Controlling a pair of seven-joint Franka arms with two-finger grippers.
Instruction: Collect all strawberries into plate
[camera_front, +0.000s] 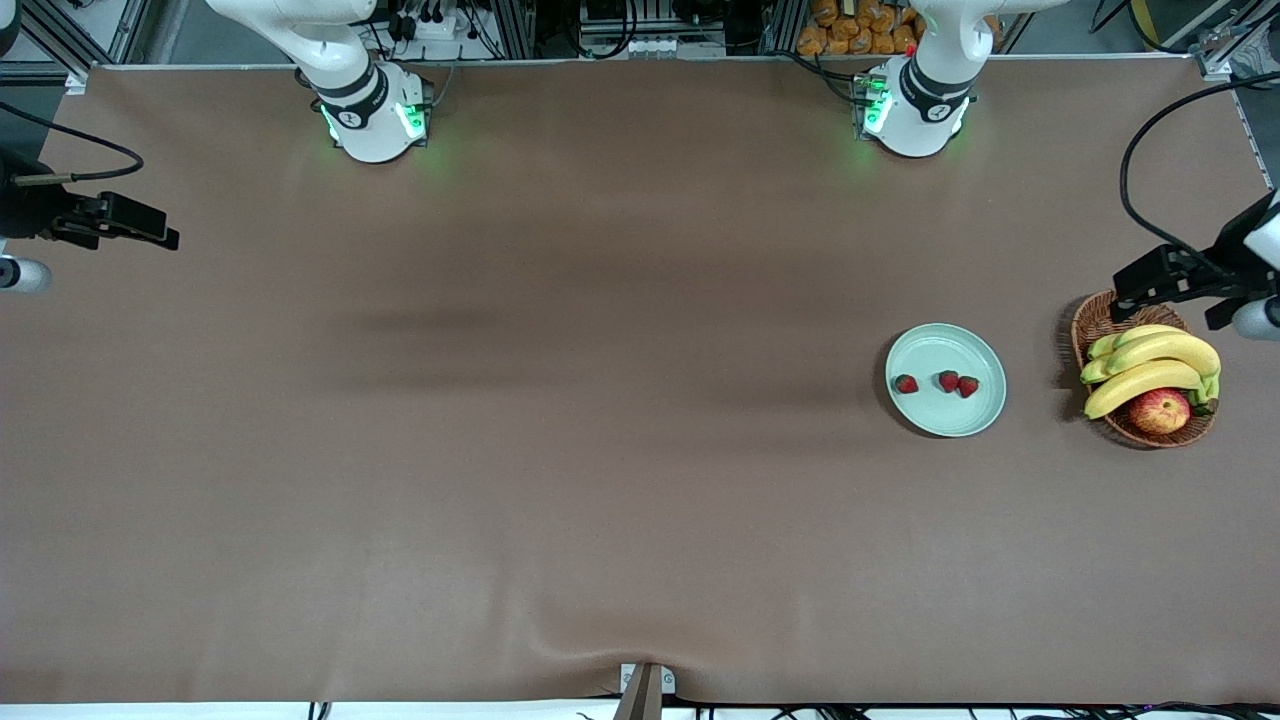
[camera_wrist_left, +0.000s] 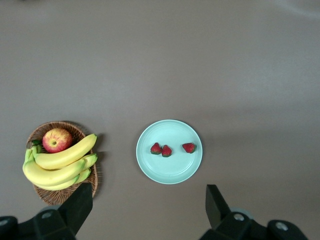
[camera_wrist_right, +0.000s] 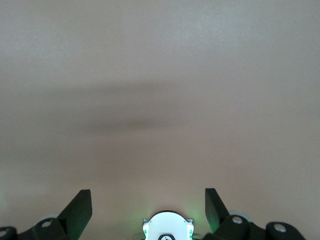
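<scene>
Three strawberries (camera_front: 906, 384) (camera_front: 948, 380) (camera_front: 968, 386) lie inside the pale mint-green plate (camera_front: 945, 340), toward the left arm's end of the table. The left wrist view shows them too: two touching (camera_wrist_left: 156, 148) (camera_wrist_left: 166, 150), one apart (camera_wrist_left: 189, 147), on the plate (camera_wrist_left: 170, 130). My left gripper (camera_front: 1165, 290) hangs high beside the basket, open and empty (camera_wrist_left: 148, 200). Over the right arm's end of the table my right gripper (camera_front: 120, 222) is raised, also open and empty (camera_wrist_right: 148, 200).
A brown wicker basket (camera_front: 1095, 320) with bananas (camera_front: 1150, 365) and a red-yellow apple (camera_front: 1160, 410) stands beside the plate, at the left arm's end. The right wrist view shows bare brown table and that arm's white base (camera_wrist_right: 168, 227).
</scene>
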